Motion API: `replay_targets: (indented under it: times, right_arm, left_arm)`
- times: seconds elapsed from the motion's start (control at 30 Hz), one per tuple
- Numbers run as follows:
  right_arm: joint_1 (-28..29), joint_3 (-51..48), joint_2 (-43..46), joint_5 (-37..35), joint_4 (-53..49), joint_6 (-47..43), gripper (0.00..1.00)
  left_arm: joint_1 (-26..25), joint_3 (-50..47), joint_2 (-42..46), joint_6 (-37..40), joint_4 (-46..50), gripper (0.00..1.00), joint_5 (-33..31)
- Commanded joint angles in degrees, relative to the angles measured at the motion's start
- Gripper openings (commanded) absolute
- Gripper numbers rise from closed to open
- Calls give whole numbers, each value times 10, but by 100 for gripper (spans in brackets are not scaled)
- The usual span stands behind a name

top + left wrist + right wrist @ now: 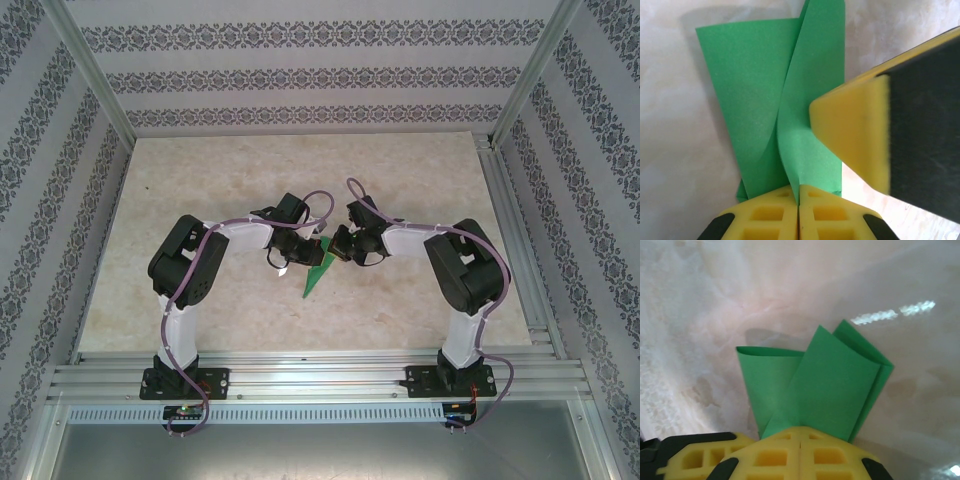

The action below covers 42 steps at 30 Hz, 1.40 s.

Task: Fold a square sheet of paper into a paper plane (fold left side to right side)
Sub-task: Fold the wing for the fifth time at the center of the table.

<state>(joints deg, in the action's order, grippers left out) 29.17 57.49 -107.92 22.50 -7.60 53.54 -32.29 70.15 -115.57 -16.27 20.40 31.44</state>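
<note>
Green paper plane [805, 100] juts forward from the left fingers [770, 215] and right fingers [775, 457], both clamped shut on it.

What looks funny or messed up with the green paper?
Nothing is torn or spilled. The green paper just isn't lying flat: its folded flaps fan apart, and one curves upward instead of lining up with the others. The left gripper and the right gripper are both shut on it, pinching it between them.

No text, label, brand or number is legible; no signs either.
</note>
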Motion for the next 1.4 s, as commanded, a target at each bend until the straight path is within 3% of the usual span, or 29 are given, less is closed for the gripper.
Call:
replay_targets:
  times: [0.0,0.3,0.47,0.53,0.63,0.73,0.83,1.0,1.37]
  right_arm:
    - [4,-9,-13,-9,14,0,3]
    - [1,-5,-25,-34,-25,-26,3]
    - [3,-8,-38,-39,-42,-35,3]
    - [4,-9,-40,-42,-46,-38,3]
    - [4,-5,-44,-48,-56,-44,3]
    - [4,-2,-47,-47,-57,-45,3]
    - [5,2,-47,-49,-61,-46,2]
    - [5,9,-47,-50,-66,-48,3]
    - [6,17,-48,-49,-73,-51,2]
  left_arm:
    - [2,-14,-40,13,9,9,-74]
    - [3,-17,-34,12,6,10,-72]
    - [4,-24,25,14,15,13,-68]
    - [5,-25,56,18,28,18,-72]
    - [9,-27,106,24,52,33,-86]
    - [12,-32,144,27,72,39,-97]
    - [12,-54,177,17,57,34,-77]
    - [2,-105,201,-32,-27,24,23]
    - [-27,-89,113,-51,-70,19,35]
